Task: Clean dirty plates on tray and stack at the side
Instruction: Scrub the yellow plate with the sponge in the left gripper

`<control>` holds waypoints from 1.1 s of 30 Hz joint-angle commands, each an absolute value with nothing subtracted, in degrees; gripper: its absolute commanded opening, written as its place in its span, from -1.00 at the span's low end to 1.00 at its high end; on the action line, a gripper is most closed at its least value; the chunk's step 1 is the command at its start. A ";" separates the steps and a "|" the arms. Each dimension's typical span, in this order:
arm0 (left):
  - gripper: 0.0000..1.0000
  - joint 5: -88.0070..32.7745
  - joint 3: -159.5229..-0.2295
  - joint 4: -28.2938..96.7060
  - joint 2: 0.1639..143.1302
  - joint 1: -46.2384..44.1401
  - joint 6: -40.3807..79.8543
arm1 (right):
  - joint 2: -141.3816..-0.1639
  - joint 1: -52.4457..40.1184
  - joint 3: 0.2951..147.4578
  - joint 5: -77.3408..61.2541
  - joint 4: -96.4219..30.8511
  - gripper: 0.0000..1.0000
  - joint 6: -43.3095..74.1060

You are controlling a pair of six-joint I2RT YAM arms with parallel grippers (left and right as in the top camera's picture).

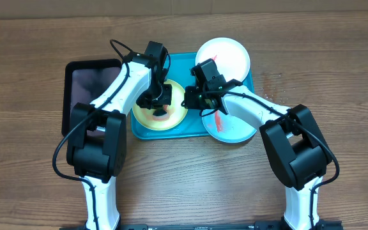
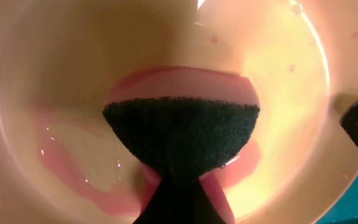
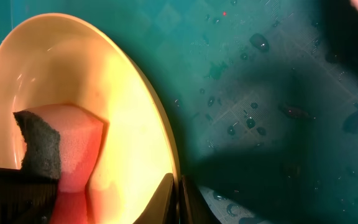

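Note:
The pale yellow plate lies on the turquoise tray, left of centre. My left gripper is shut on a pink sponge with a dark scouring face, pressed onto this plate, which carries wet red smears. My right gripper is shut on the plate's right rim; the plate and sponge show in the right wrist view. The white plate sits at the tray's far right corner. The pale mint-blue plate, with a red smear, sits at the near right corner.
A smaller black tray stands left of the turquoise tray. Water droplets lie on the tray floor. Bare wooden table surrounds both trays.

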State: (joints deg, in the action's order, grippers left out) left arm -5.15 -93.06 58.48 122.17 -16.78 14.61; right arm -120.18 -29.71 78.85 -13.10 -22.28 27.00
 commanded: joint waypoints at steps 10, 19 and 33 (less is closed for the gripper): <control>-0.94 -0.19 -94.02 58.50 121.71 -16.67 15.77 | -120.20 -29.76 79.90 -12.97 -22.37 -0.93 27.27; -0.92 -11.18 -94.02 65.78 121.71 -17.67 6.44 | -120.20 -29.76 79.90 -12.97 -22.59 -0.93 27.24; -0.92 21.78 -94.02 54.46 121.71 -16.56 27.46 | -120.20 -29.76 79.90 -12.99 -22.79 -0.93 27.24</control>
